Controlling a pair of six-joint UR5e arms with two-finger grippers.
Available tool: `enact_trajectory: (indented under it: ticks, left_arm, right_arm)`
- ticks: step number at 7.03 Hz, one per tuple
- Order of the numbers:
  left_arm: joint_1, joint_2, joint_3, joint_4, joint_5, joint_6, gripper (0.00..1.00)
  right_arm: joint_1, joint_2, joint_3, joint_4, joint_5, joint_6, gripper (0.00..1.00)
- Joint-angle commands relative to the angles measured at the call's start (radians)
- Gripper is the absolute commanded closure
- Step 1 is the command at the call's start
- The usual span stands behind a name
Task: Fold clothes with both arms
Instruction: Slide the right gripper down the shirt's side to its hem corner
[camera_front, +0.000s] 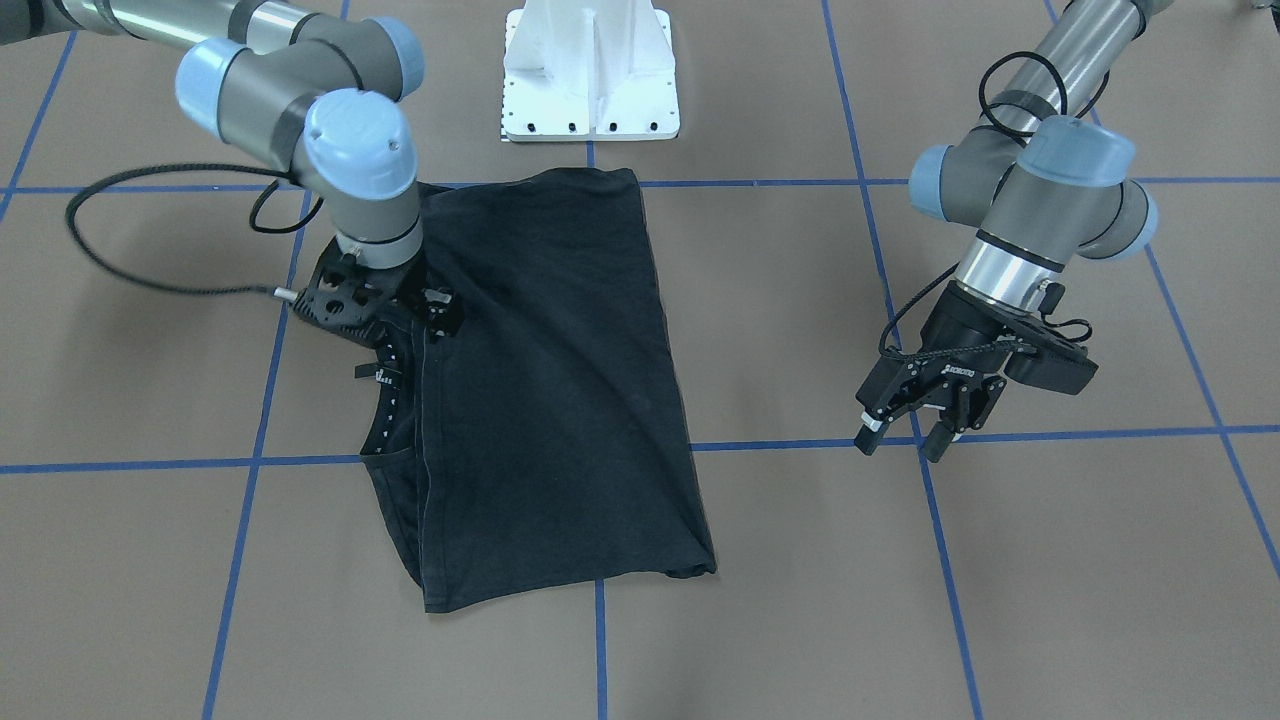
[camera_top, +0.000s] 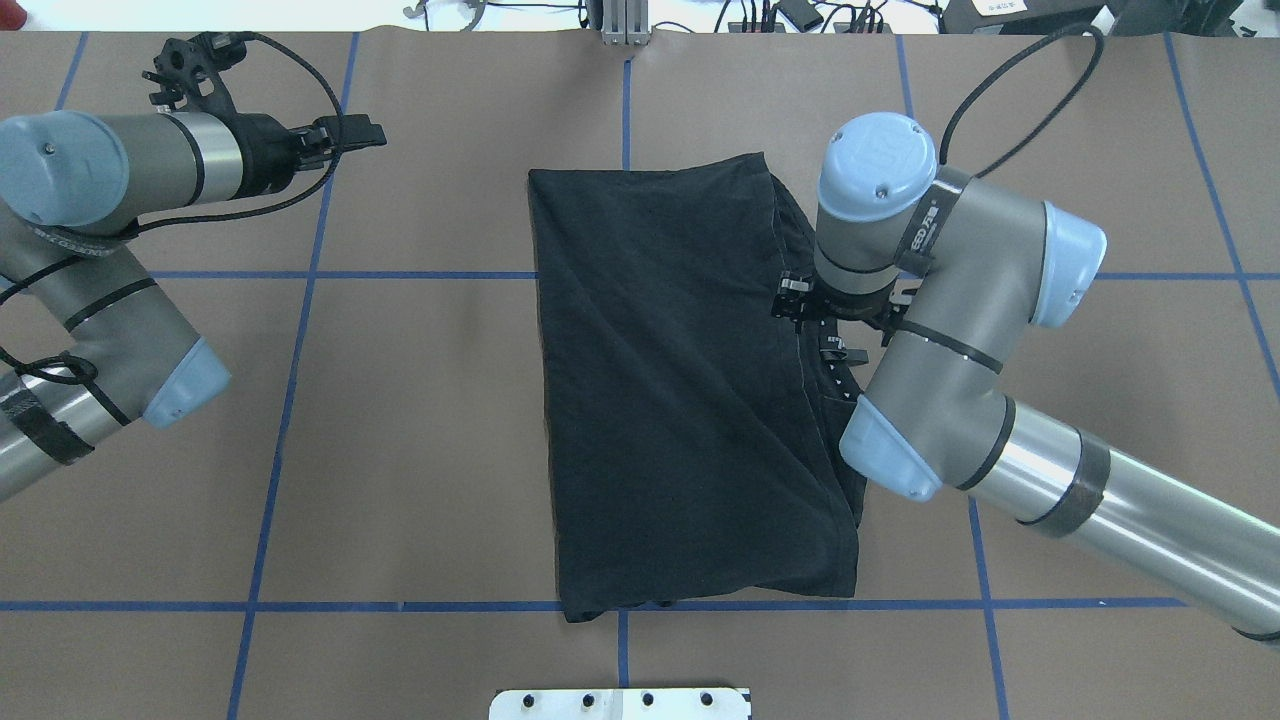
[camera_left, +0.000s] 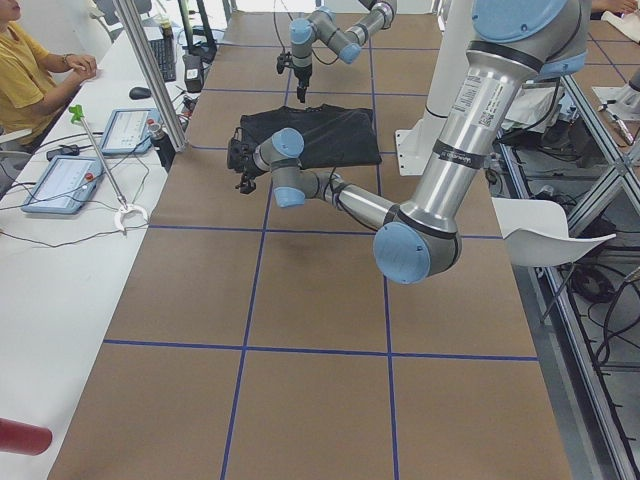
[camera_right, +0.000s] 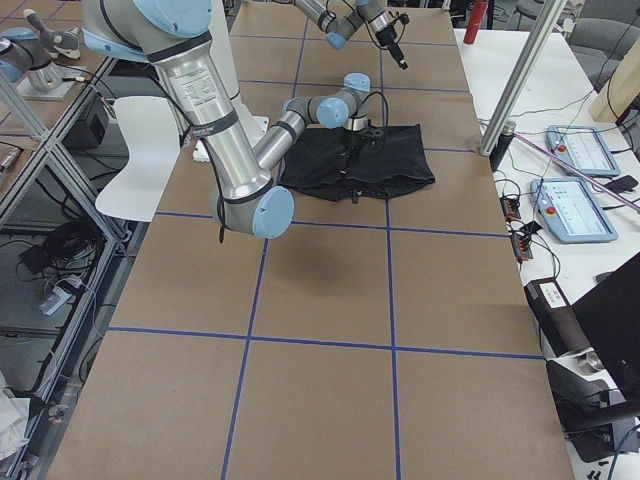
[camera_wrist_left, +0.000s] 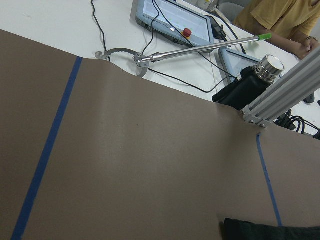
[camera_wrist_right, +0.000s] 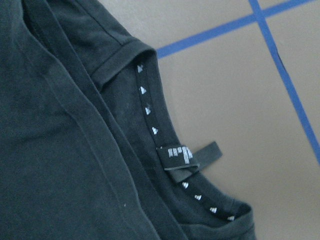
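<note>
"ROBOTIQ" on left claw (camera_front: 902, 441)

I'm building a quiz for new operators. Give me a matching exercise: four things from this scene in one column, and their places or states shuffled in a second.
Things
A. T-shirt
B. left end effector
C. right end effector
D. white base

Places or states
1. over the shirt's dotted collar
2. standing on the robot's side of the table
3. open, over bare table, clear of the shirt
4. lying folded mid-table

Pairs: A-4, B-3, C-1, D-2
</note>
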Motion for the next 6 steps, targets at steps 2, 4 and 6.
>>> enact_trajectory:
  ticks: [2,4,6]
  left_arm:
    - [0.003,-0.001,-0.022,-0.004,-0.014,-0.046,0.00]
    - [0.015,-0.002,-0.048,-0.004,0.002,-0.081,0.00]
    - [0.021,-0.002,-0.051,-0.003,0.023,-0.081,0.00]
  right_arm:
    - [-0.119,-0.288,0.124,0.423,-0.009,0.577,0.05]
    - [-0.193,-0.366,0.200,0.423,-0.018,0.728,0.08]
    - [-0.266,-0.417,0.268,0.423,-0.035,0.785,0.08]
